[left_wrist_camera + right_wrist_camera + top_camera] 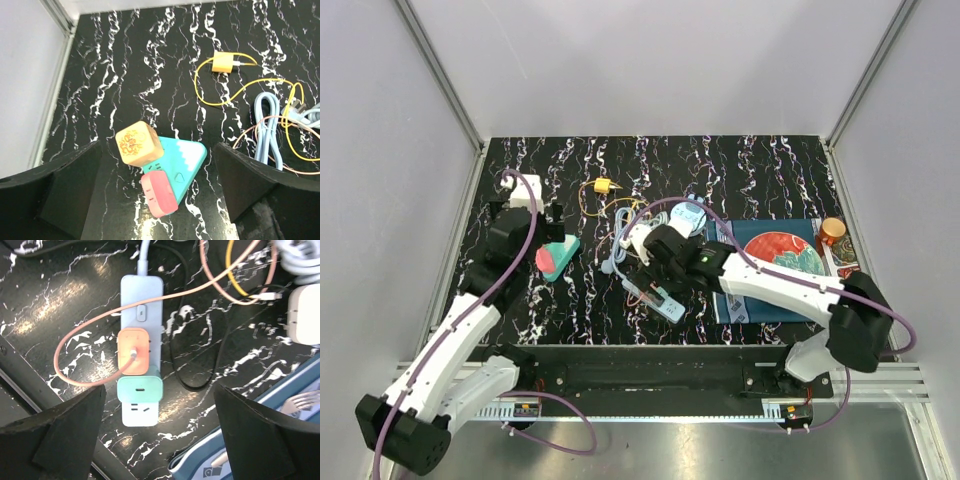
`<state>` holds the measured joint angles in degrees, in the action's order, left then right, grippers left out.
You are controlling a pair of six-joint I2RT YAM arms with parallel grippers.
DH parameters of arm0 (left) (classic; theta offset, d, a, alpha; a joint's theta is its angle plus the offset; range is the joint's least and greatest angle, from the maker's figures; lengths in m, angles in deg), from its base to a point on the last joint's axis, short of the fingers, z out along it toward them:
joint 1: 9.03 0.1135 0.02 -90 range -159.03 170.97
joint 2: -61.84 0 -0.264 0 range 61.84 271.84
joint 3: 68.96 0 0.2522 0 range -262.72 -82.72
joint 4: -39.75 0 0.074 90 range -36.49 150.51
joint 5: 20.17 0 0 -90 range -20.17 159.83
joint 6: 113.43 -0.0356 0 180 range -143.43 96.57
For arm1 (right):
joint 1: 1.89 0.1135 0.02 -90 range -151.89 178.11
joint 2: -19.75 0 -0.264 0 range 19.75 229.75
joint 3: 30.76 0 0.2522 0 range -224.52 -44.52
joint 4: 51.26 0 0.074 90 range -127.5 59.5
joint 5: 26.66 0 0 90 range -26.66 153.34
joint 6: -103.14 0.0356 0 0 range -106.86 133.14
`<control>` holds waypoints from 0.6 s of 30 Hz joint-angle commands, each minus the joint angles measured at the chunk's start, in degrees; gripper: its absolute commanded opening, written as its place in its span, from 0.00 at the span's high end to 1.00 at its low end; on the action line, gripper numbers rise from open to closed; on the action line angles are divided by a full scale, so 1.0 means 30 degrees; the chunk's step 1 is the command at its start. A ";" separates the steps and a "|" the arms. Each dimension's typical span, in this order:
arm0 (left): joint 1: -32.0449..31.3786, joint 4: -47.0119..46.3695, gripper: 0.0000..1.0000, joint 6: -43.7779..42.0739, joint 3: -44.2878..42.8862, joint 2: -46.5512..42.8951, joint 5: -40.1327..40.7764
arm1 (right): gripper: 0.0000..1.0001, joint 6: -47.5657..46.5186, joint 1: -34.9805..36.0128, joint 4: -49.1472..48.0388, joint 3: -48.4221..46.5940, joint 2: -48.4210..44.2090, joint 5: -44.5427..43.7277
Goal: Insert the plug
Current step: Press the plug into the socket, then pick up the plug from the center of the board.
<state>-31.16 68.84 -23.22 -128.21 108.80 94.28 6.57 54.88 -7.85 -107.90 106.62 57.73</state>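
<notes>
Right pincer (160,390): spread wide, touching nothing; the plug looks to need no holding.
Orange plug (133,351): between its fingers, just ahead, seated flat in the power strip (142,295).
Left pincer (157,146): open, on the move well aside.

One power strip (141,305) lies on the table. Two chargers are plugged into it: one orange charger (133,351) and one green charger (140,388). Three more lie off it: one white charger (304,315) near it, one yellow charger (223,62) behind it and one pink charger (158,193) well to its left. Beside the pink one are one wooden cube (138,143) and one teal triangle (187,155). Around the strip run cables of four colours: one yellow cable (240,95), one pink cable (85,335), one black cable (175,355) and one light blue cable (267,125). To the right of the strip are one blue mat (752,236), one red plate (782,247), one orange jar (833,232) and one fork (299,401).
</notes>
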 commanded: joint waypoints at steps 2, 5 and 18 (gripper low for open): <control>0.0111 0.0275 0.01 0.2359 -0.1967 0.2505 -0.1409 | 0.02 0.0723 -0.0846 -0.0332 -0.0058 -0.2382 -0.1468; 0.0111 0.1213 0.01 0.3356 -0.3635 0.4995 -0.1791 | 0.00 0.1426 -0.1987 -0.0624 0.0644 -0.3349 -0.1588; 0.0696 0.2621 0.04 0.4793 -1.3537 1.8022 -0.2346 | 0.00 0.2072 -0.4422 -0.2031 0.2696 -0.5314 -0.2584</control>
<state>-30.65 75.90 -10.35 -157.48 153.22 88.57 11.95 42.34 -10.74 -100.68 92.52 51.83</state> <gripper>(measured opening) 0.969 0.994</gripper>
